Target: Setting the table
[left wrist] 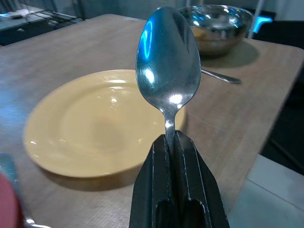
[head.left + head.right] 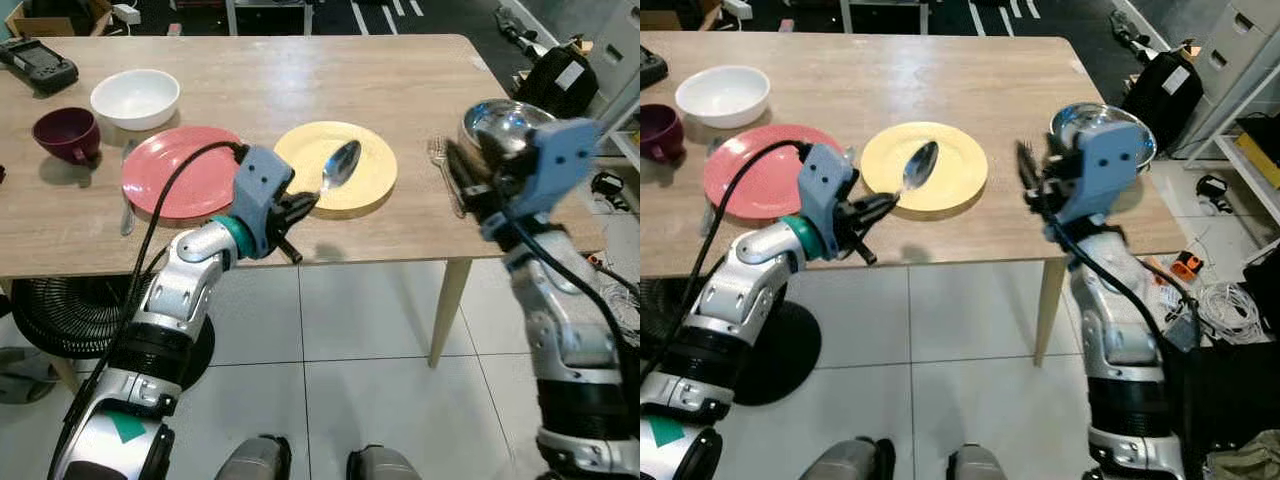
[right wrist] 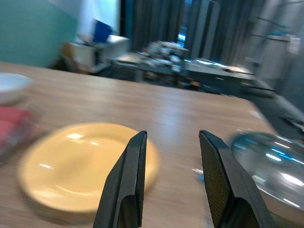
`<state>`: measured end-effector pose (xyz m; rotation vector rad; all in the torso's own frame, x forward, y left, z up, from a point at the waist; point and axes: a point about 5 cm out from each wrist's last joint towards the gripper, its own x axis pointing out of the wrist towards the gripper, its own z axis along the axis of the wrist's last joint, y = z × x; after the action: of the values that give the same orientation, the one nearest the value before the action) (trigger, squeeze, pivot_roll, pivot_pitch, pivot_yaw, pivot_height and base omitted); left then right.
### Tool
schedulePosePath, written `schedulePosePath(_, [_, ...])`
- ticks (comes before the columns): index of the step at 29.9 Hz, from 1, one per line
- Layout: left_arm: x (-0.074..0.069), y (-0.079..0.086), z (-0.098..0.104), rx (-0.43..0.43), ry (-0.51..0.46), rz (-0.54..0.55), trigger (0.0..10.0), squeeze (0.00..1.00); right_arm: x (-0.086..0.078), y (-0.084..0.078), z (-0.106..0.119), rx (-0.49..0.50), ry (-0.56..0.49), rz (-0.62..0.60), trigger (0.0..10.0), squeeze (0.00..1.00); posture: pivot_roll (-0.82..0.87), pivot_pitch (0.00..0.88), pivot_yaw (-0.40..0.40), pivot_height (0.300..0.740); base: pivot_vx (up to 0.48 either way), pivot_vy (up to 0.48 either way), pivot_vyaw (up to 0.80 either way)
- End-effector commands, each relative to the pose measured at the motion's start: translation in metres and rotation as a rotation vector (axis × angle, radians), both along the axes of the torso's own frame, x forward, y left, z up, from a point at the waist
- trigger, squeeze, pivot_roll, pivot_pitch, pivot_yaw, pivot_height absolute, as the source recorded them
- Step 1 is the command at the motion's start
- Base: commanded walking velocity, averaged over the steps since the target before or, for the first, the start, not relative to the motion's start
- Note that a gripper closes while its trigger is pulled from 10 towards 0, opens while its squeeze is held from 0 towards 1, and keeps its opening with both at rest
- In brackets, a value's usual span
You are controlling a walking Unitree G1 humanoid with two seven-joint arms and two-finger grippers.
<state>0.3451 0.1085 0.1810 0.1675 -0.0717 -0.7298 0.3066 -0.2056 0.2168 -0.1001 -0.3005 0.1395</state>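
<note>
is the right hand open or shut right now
Open. The right hand has its two black fingers standing well apart with nothing between them, above the table between the yellow plate and the steel bowl.

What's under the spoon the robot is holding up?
The yellow plate lies under the spoon, which the left hand holds above it. The plate looks bare; the small patch behind the spoon's bowl is hidden.

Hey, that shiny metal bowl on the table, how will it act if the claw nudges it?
The metal bowl looks thin and polished, so probably light and apt to slide on the smooth table. Its rounded sides suggest it might rock or slip from the right claw.
</note>
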Motion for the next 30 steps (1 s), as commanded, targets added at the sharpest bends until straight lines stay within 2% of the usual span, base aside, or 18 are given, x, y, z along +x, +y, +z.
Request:
schedulePosePath(1, [0.0, 0.003, 0.007, -0.008, -0.034, 0.015, 10.0, 0.0, -0.003, -0.008, -0.001, -0.006, -0.006, -0.046, 10.0, 0.0, 0.01, 0.015, 0.04, 0.74, 0.0, 0.0, 0.0])
schedulePosePath(2, [0.0, 0.006, 0.01, -0.011, -0.045, 0.035, 10.0, 0.0, -0.004, -0.013, -0.002, -0.006, -0.003, -0.068, 10.0, 0.0, 0.01, 0.016, 0.044, 0.74, 0.0, 0.0, 0.0])
schedulePosePath(4, [0.005, 0.02, 0.015, -0.026, -0.057, 0.147, 10.0, 0.0, -0.007, -0.021, -0.005, -0.004, 0.001, -0.099, 10.0, 0.0, 0.02, 0.018, 0.042, 0.74, 0.0, 0.0, 0.0])
schedulePosePath(5, [0.005, 0.02, 0.015, -0.026, -0.057, 0.147, 10.0, 0.0, -0.007, -0.021, -0.005, -0.004, 0.001, -0.099, 10.0, 0.0, 0.02, 0.018, 0.042, 0.74, 0.0, 0.0, 0.0])
schedulePosePath(7, [0.015, 0.038, 0.016, -0.049, -0.023, 0.277, 10.0, 0.0, -0.01, -0.027, -0.007, -0.004, 0.004, -0.113, 10.0, 0.0, 0.03, 0.018, 0.029, 0.74, 0.0, 0.0, 0.0])
schedulePosePath(10, [0.024, 0.051, 0.014, -0.023, 0.015, 0.358, 10.0, 0.0, -0.011, -0.03, -0.007, -0.004, 0.004, -0.118, 10.0, 0.0, 0.04, 0.017, 0.026, 0.74, 0.0, 0.0, 0.0])
schedulePosePath(12, [0.032, 0.064, 0.011, 0.028, 0.059, 0.437, 10.0, 0.0, -0.012, -0.031, -0.006, -0.006, 0.0, -0.119, 10.0, 0.0, 0.04, 0.016, 0.027, 0.74, 0.0, 0.0, 0.0])
schedulePosePath(13, [0.032, 0.064, 0.011, 0.028, 0.059, 0.437, 10.0, 0.0, -0.012, -0.031, -0.006, -0.006, 0.0, -0.119, 10.0, 0.0, 0.04, 0.016, 0.027, 0.74, 0.0, 0.0, 0.0])
schedulePosePath(14, [0.037, 0.072, 0.008, 0.043, 0.095, 0.492, 10.0, 0.0, -0.013, -0.032, -0.005, -0.007, -0.004, -0.124, 10.0, 0.0, 0.04, 0.015, 0.027, 0.74, 0.0, 0.0, 0.0])
schedulePosePath(20, [0.042, 0.069, 0.008, 0.056, 0.1, 0.503, 10.0, 0.0, -0.014, -0.033, -0.004, 0.003, -0.012, -0.13, 10.0, 0.0, 0.03, 0.014, 0.029, 0.74, 0.0, 0.0, 0.0])
schedulePosePath(24, [0.051, 0.052, 0.016, 0.015, 0.095, 0.497, 10.0, 0.0, -0.018, -0.029, -0.001, 0.019, -0.036, -0.112, 10.0, 0.0, 0.01, 0.023, 0.039, 0.74, 0.0, 0.0, 0.0])
schedulePosePath(25, [0.051, 0.052, 0.016, 0.015, 0.095, 0.497, 10.0, 0.0, -0.018, -0.029, -0.001, 0.019, -0.036, -0.112, 10.0, 0.0, 0.01, 0.023, 0.039, 0.74, 0.0, 0.0, 0.0])
schedulePosePath(26, [0.055, 0.042, 0.021, -0.006, 0.086, 0.496, 10.0, 0.0, -0.022, -0.027, 0.001, 0.014, -0.046, -0.102, 10.0, 0.0, 0.0, 0.031, 0.044, 0.74, 0.0, 0.0, 0.0])
schedulePosePath(30, [0.057, 0.037, 0.02, -0.009, 0.105, 0.494, 10.0, 0.0, -0.026, -0.028, 0.0, 0.01, -0.044, -0.106, 10.0, 0.0, 0.0, 0.04, 0.044, 0.74, 0.0, 0.0, 0.0])
